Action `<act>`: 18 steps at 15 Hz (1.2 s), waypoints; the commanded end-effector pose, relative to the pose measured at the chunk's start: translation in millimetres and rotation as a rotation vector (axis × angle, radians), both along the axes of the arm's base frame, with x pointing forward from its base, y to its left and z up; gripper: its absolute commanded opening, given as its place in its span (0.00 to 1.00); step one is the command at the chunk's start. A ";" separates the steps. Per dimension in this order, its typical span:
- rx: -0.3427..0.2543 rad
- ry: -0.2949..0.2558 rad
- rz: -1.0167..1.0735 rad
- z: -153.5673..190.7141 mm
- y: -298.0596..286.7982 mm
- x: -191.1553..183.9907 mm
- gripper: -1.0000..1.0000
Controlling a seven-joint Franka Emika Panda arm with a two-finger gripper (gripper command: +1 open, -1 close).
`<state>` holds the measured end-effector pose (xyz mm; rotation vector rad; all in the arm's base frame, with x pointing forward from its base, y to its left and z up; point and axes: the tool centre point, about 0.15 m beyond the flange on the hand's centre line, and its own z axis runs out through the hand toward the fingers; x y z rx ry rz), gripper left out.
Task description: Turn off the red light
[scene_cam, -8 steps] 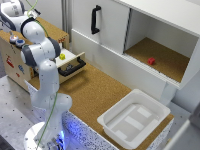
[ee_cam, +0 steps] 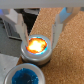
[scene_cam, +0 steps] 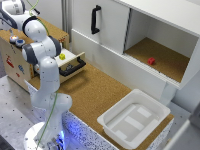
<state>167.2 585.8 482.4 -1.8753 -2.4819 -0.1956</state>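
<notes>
The cork-topped bench (scene_cam: 95, 95) lies largely bare between the wooden box and the white cabinet, its near edge dropping to a speckled grey floor; the white Franka arm (scene_cam: 42, 75) rises from its base at the exterior view's left and bends up over the wooden control box (scene_cam: 15, 60), taking up the room above that box's top. In the wrist view the gripper (ee_cam: 39, 34) is closing, still mostly open, its two grey fingers (ee_cam: 23, 27) spread to either side of the round lit red-orange button light (ee_cam: 37, 46) in its silver collar; whether the fingers touch the collar cannot be told; the light glows. Just beside it sits a round blue button (ee_cam: 29, 78), also silver-rimmed.

A small wooden drawer with a black handle (scene_cam: 72, 62) is pulled out from the box, holding a yellow object (scene_cam: 62, 56). The white cabinet (scene_cam: 115, 35) has a closed door with a black handle (scene_cam: 95, 20) and an open compartment (scene_cam: 160, 57), cork-floored, with a small red block (scene_cam: 151, 61) inside. A white rectangular plastic tray (scene_cam: 134, 118) sits at the bench's near corner, well apart from the arm.
</notes>
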 end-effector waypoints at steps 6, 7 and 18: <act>-0.152 -0.008 -0.015 -4.4 39.5 -0.6 0.00; -0.153 -0.004 -0.011 -7.9 40.4 -0.1 0.00; -0.118 -0.116 0.027 41.7 37.7 6.3 0.00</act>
